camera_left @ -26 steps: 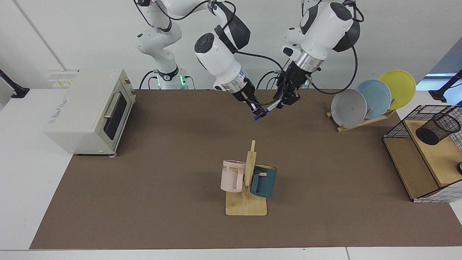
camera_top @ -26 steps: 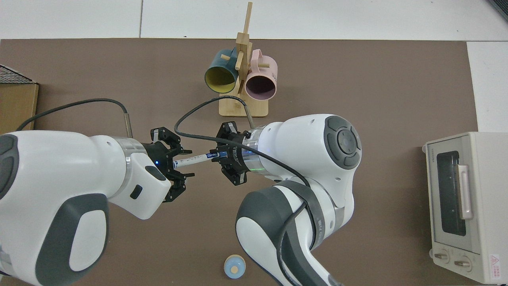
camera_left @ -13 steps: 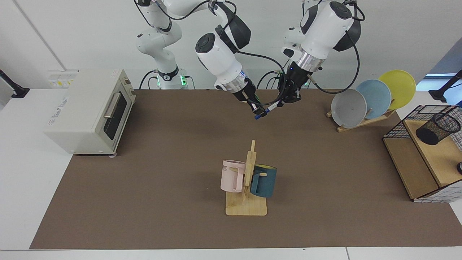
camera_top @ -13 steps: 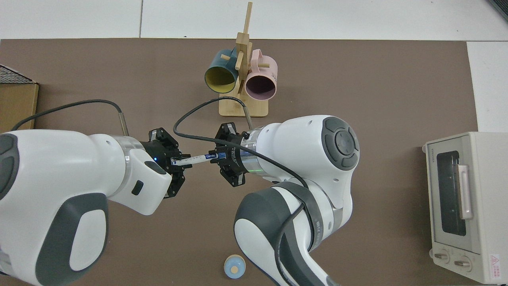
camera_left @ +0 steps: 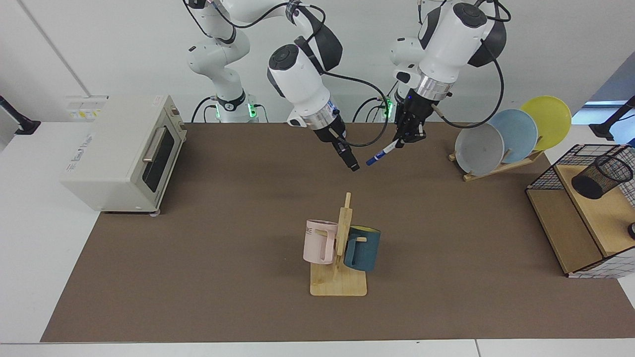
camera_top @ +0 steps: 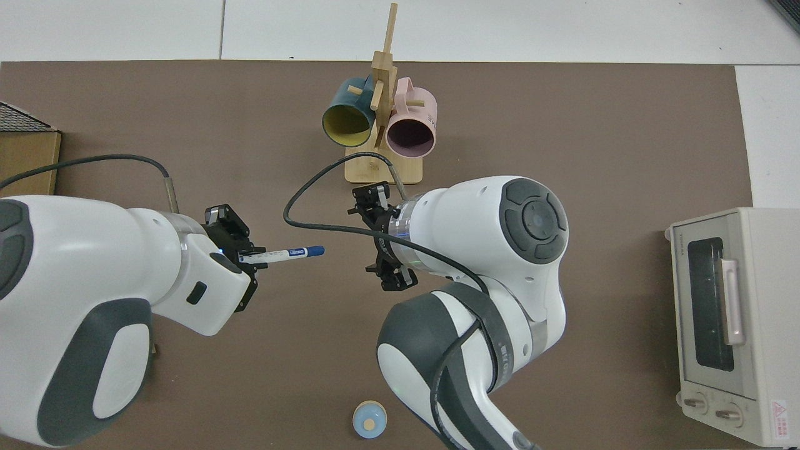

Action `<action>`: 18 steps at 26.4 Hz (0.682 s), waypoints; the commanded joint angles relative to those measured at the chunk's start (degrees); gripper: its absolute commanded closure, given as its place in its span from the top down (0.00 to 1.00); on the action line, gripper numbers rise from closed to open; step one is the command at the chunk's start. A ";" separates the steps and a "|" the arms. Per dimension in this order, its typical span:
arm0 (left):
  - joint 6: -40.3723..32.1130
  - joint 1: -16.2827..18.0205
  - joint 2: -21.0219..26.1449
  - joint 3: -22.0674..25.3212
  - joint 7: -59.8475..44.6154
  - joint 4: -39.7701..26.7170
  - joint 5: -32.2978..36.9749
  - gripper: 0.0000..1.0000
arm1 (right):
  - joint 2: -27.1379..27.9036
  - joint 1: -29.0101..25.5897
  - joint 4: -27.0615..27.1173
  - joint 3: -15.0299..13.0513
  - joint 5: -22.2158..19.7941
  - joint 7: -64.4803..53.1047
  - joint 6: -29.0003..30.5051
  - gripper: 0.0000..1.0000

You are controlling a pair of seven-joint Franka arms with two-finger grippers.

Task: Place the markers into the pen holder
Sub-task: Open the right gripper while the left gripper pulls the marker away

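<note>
Now the marker (camera_left: 382, 153) hung in the air above the mat (camera_left: 223, 223), pinched at its white tail end by the left gripper (camera_left: 410, 137), whose jaws were clenched on the barrel. It sloped downward, the blue cap lowest and pointing toward the right gripper (camera_left: 351, 163). In the top view the marker (camera_top: 282, 254) stuck out sideways from the left gripper (camera_top: 245, 257), cap end free.

The right gripper stood just beside the cap but apart from it, holding nothing; in the top view its fingers (camera_top: 400, 279) were spread, so it had let go. That arm was moving away.

The holder (camera_left: 602, 176) stood upright on the wooden shelf inside the wire basket (camera_left: 545, 176), well apart from the marker.

By its look the marker was light, stiff and smooth plastic, so weight was no worry, but a round, slick barrel could swivel between 2 flat pads. With the grip far out at 1 end, the long free part gave leverage for any knock to turn it. A hold nearer the middle would have been steadier. Likely the cap end would have to go into the holder's upturned mouth first.
</note>
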 commanded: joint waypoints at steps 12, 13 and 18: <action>-6.42 -0.12 0.18 12.22 -2.05 1.92 16.33 0.00 | -6.49 -13.98 -0.54 0.11 -15.91 -33.06 -17.31 1.00; -6.86 -0.03 0.36 13.01 -2.14 2.27 17.64 0.00 | -6.92 -14.86 -0.54 0.11 -16.43 -35.44 -18.10 1.00; -8.88 -0.03 2.38 19.07 -0.83 5.86 24.32 0.00 | -8.60 -19.43 -0.54 0.11 -22.05 -48.53 -20.65 1.00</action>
